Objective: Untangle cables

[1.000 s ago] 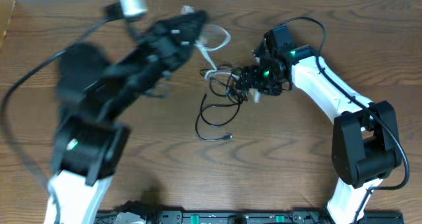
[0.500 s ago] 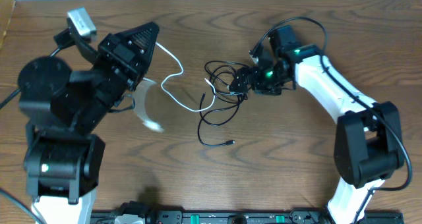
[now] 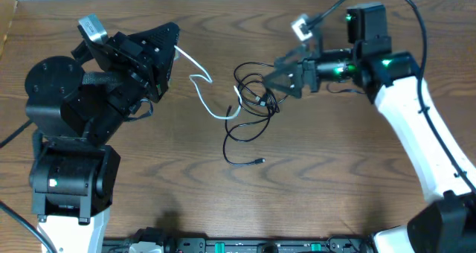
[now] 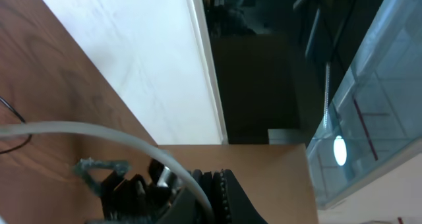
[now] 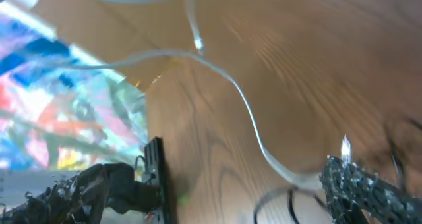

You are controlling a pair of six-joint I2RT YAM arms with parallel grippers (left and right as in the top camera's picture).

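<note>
My left gripper (image 3: pixel 169 56) is shut on the white cable (image 3: pixel 201 85), which runs right and down into the tangle of two black cables (image 3: pixel 253 97). In the left wrist view the white cable (image 4: pixel 99 132) curves down between the gripper's (image 4: pixel 178 188) fingers. One loose black end with a small plug (image 3: pixel 257 161) lies in front of the tangle. My right gripper (image 3: pixel 285 74) hovers just right of the tangle, jaws apart and empty. The right wrist view shows the gripper (image 5: pixel 224 194), the white cable (image 5: pixel 245 109) and a bit of black cable (image 5: pixel 277 201) by one fingertip (image 5: pixel 369 191).
The wooden table (image 3: pixel 335 178) ends at a white wall strip at the back. A black rail (image 3: pixel 245 245) runs along the front edge. Thick black arm wires (image 3: pixel 11 134) loop above the right arm (image 3: pixel 401 0) and left of the left arm.
My left gripper has drawn the white cable left, away from the tangle. My right gripper has opened wider and moved up away from the black cables.
</note>
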